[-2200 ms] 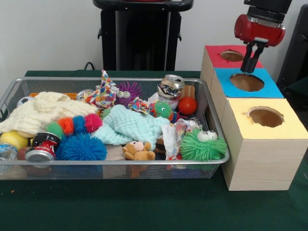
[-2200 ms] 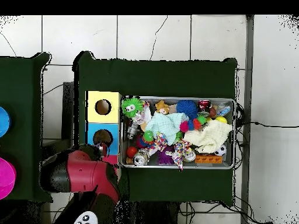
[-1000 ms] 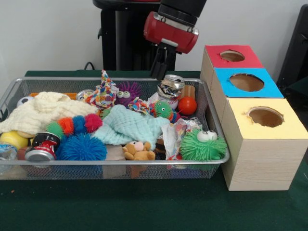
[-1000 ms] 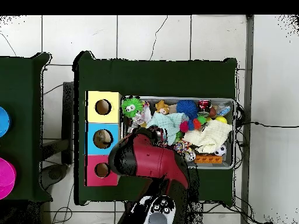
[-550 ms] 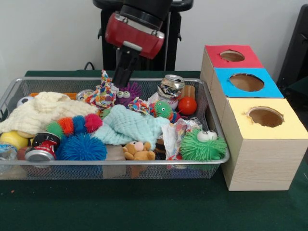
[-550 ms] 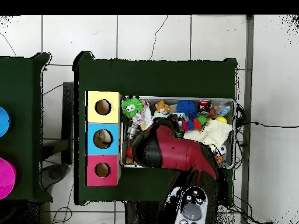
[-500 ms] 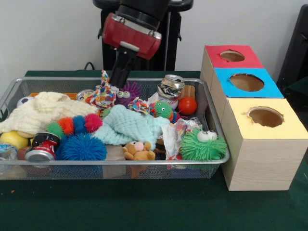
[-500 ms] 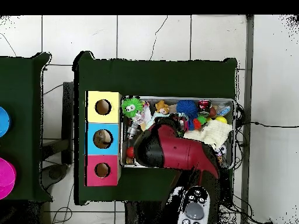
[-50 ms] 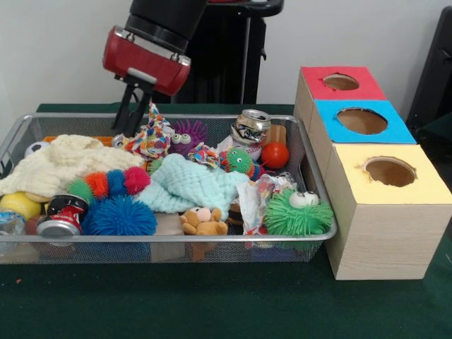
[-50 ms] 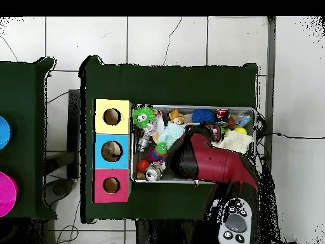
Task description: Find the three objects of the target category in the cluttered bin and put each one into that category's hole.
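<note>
You are in the search step: the gripper (image 9: 126, 119) hangs empty high over the middle of the bin, fingers nearly together, above the toys and cloths. Next, move on left towards the cream cloth, fingers still shut
</note>
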